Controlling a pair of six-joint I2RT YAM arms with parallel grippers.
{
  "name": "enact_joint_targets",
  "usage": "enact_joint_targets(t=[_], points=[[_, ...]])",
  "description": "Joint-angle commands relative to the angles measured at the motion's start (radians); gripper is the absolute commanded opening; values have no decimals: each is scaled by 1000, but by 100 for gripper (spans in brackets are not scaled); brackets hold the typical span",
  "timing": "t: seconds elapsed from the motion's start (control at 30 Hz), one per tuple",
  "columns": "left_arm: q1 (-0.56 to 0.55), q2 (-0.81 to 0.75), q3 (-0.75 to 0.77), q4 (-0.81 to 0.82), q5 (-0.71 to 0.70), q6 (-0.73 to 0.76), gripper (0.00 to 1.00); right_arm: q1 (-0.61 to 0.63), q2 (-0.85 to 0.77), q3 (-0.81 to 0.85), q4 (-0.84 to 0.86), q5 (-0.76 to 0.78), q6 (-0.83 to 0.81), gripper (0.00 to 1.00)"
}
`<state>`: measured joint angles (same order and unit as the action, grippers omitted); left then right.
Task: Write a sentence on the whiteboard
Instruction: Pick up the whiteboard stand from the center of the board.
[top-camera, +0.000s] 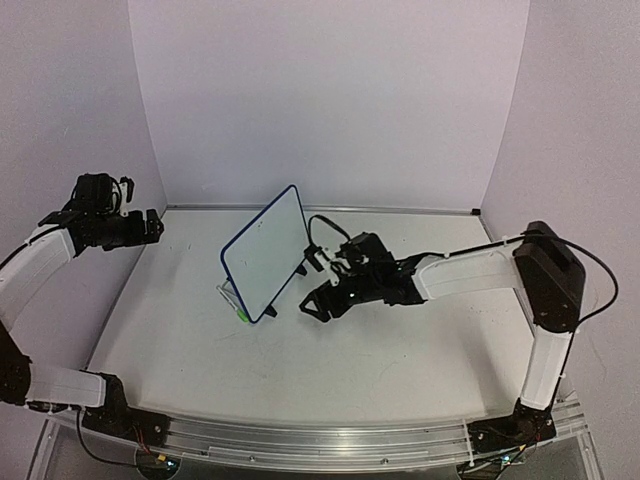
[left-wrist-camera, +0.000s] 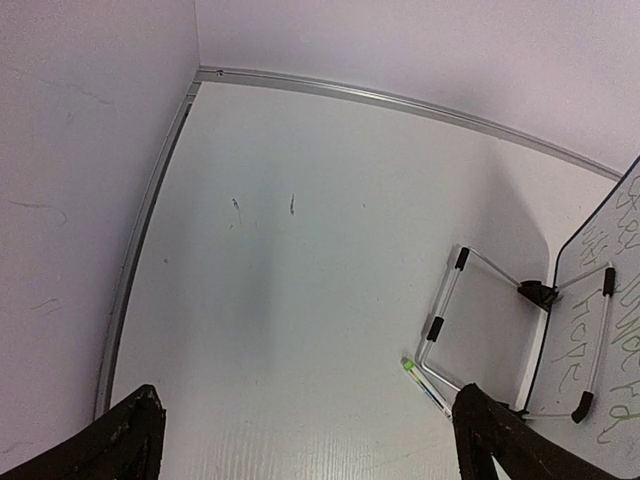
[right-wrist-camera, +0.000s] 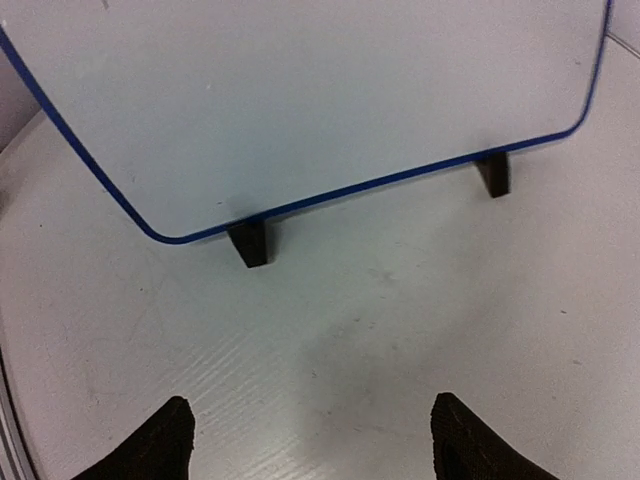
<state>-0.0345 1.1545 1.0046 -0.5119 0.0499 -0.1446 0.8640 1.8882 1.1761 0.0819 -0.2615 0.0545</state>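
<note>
top view: the whiteboard (top-camera: 265, 255) stands at frame centre on the table (top-camera: 400, 370), tilted back, with a wire stand (left-wrist-camera: 445, 300) on the side that faces frame left. the sentence (left-wrist-camera: 622, 335) shows as thin green handwriting at the right edge of the left wrist view. at that slant you cannot read it, and it is hard to say whether it is finished. the face in the right wrist view is blank, with the blue rim and two black feet (right-wrist-camera: 250, 243) on the table. a green-capped marker (top-camera: 237, 308) lies on the table just beside the board's lower left corner, held by neither arm.

left gripper (left-wrist-camera: 305, 450): spread wide, nothing between its fingers, raised at the upper left of the top view, well apart from the board. right gripper (right-wrist-camera: 310, 450): jaws apart and empty, low over the table just right of the board, facing the blank side, not touching it.

handling, as a judgement: expect the board to be light, thin and stiff, with a slick face, and easy to tip or slide on its small feet. if you must steady it, take the rim at an upper corner, clear of the ink, which probably smears. the marker is slim and round; pinch it across mid-barrel.
</note>
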Motion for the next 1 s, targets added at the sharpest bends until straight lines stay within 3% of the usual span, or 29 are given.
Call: enact_joint_targets(t=[0.0,0.73,0.97], points=[[1,-49,-8,54,-30,46,100,82,126,112,55,28,-15,77],[0,-62,-18,64,29,30,99,117,477,448,10,93,-80,68],[0,-48,-17,63,40,29,100,117,515,488,-4,108,-82,56]])
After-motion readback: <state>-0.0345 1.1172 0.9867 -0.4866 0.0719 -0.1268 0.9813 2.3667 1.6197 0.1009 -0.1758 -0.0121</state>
